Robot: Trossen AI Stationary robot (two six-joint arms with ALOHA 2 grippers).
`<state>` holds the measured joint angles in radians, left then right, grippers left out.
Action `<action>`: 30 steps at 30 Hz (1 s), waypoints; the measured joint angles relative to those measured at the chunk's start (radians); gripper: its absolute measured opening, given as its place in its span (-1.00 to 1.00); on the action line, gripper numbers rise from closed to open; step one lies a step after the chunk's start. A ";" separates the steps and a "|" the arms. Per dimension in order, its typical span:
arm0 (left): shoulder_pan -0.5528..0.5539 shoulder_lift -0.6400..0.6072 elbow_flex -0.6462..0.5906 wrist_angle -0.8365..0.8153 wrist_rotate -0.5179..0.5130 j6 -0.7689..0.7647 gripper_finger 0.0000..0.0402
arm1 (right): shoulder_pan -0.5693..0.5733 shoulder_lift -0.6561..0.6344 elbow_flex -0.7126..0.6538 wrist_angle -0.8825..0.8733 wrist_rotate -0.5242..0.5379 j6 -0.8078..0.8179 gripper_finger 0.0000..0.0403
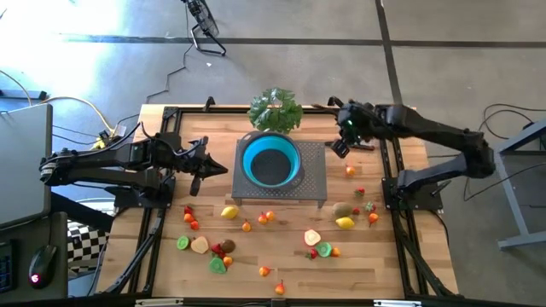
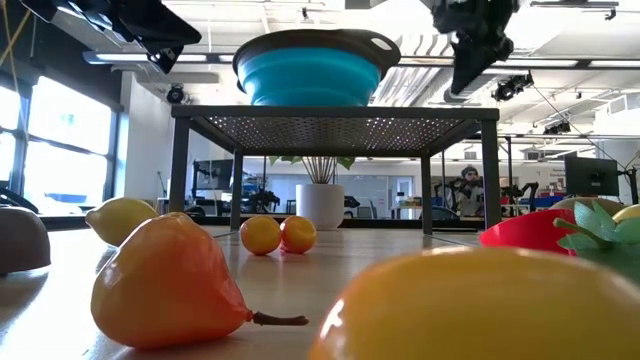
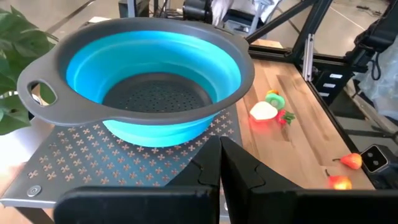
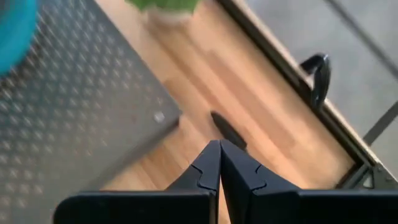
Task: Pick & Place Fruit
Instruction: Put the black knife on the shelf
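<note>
Both grippers clenched, nothing held. Left gripper has its fingers pressed together, hovering just beside the blue bowl, over the edge of the perforated metal stand the bowl sits on. Right gripper is also pinched closed and empty, up above the wood table near the stand's back right corner, not touching anything. Bowl is empty inside. The fruit is all scattered on the table in front of and beside the stand, 2 small orange pieces visible under the stand in the low view. Leafy green bunch sits behind the bowl.
</note>
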<state>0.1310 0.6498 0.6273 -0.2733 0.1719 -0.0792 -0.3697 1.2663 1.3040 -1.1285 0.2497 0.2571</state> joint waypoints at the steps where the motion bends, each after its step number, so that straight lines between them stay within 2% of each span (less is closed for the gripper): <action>1: 0.000 0.000 0.000 0.000 0.000 0.000 -1.00 | -0.029 0.018 0.012 -0.018 -0.041 -0.030 -0.99; 5: 0.000 0.000 0.000 0.000 0.000 0.000 -1.00 | -0.143 0.073 0.043 -0.038 -0.204 -0.150 -0.99; 9: 0.000 0.000 0.000 0.000 0.000 0.000 -1.00 | -0.237 0.109 0.048 -0.068 -0.276 -0.360 -0.99; 13: 0.000 0.000 0.000 0.000 0.000 0.000 -1.00 | -0.304 0.150 0.048 -0.101 -0.252 -0.522 -0.99; 21: 0.000 0.000 0.000 0.000 0.000 -0.001 -1.00 | -0.411 0.273 0.048 -0.114 -0.202 -0.718 -0.99; 25: 0.000 0.000 0.000 0.000 0.000 -0.001 -1.00 | -0.453 0.337 0.048 -0.119 -0.212 -0.758 -0.99; 30: 0.000 0.000 0.000 0.000 -0.001 -0.004 -1.00 | -0.476 0.401 0.047 -0.139 -0.277 -0.727 -0.99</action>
<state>0.1310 0.6502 0.6273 -0.2729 0.1707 -0.0834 -0.8459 1.6676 1.3514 -1.2676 -0.0268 -0.4700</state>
